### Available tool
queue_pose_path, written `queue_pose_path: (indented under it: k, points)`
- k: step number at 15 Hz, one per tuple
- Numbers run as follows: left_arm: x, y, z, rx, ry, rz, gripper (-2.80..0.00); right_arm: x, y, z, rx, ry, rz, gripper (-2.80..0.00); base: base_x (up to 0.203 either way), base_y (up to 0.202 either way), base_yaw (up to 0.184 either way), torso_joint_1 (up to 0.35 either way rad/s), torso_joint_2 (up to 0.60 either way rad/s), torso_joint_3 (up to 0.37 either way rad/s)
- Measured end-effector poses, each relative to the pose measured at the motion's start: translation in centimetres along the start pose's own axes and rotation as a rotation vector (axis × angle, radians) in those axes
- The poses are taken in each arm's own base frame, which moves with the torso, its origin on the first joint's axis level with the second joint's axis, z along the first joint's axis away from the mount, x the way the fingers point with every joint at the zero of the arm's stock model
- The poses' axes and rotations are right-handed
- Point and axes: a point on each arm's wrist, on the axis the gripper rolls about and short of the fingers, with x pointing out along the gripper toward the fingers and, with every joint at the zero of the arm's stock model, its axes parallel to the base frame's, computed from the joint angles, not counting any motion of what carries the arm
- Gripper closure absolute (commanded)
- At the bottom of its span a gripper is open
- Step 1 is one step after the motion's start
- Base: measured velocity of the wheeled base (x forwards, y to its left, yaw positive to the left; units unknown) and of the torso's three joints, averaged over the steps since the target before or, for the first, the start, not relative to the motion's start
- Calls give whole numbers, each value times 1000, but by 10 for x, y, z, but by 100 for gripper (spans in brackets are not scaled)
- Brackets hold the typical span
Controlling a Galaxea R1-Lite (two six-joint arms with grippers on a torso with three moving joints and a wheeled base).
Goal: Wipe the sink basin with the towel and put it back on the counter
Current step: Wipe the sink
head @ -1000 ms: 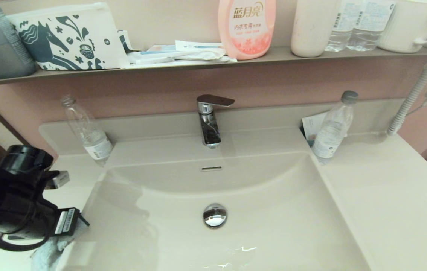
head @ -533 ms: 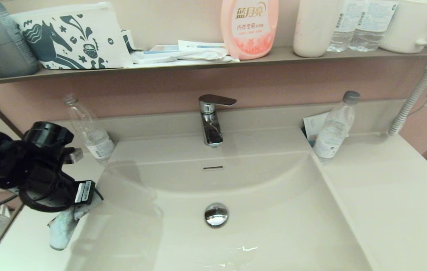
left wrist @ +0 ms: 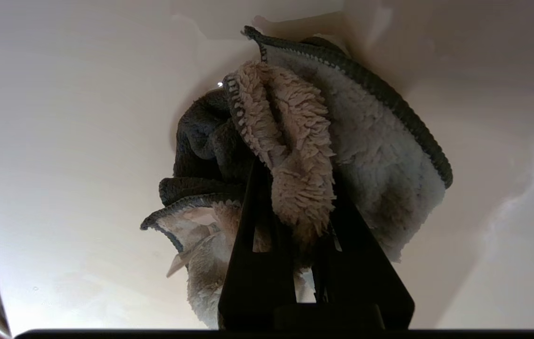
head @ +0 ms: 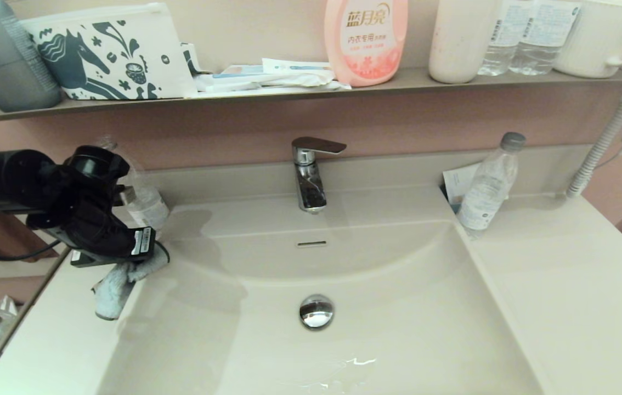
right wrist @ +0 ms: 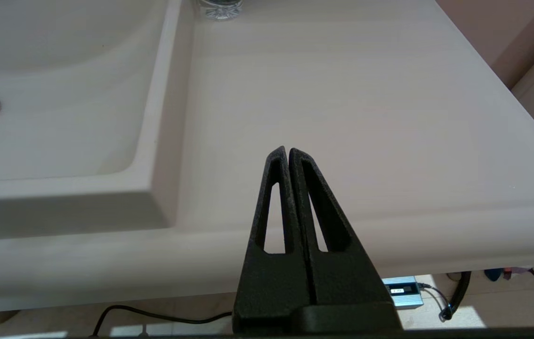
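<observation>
The left hand (head: 124, 263) is clenching the small fluffy light blue-grey terry towel with its darker teal edge (head: 116, 285), bunched and dangling over the far-left rim of the wide glossy cream-white sink basin (head: 399, 329), just above the smooth cream-white bench (head: 563, 285). In the left wrist view the two black fingers (left wrist: 257, 263) are pinching a fold of the towel (left wrist: 304, 155), most of it hanging loose. To wipe well, I judge, the hand should be lowering until the loose bulk is pressing flat on the basin wall, then sweeping toward the round chrome drain plug (head: 316, 311), keeping clear of the chrome tap (head: 308, 175). The right hand (right wrist: 288, 153) is sitting closed and empty at the near-right bench edge
</observation>
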Motion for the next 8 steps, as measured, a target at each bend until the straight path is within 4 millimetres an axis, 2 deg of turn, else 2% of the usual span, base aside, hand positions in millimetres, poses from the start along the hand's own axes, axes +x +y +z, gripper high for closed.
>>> queue_pose_path:
  k: [3, 4, 6, 8]
  points:
    - [-13, -4, 3, -26, -37, -29, 0, 0, 0, 0, 0, 0, 0, 0, 0, 0, 0, 0, 0, 0]
    - [-24, -10, -1, -16, -33, -64, 0, 0, 0, 0, 1, -2, -1, 0, 0, 0, 0, 0, 0, 0]
    - [-49, 2, -9, -44, -29, -24, 0, 0, 0, 0, 18, 2, -1, 0, 0, 0, 0, 0, 0, 0]
    - [-86, 15, -21, -65, -39, 21, 0, 0, 0, 0, 1, -3, -1, 0, 0, 0, 0, 0, 0, 0]
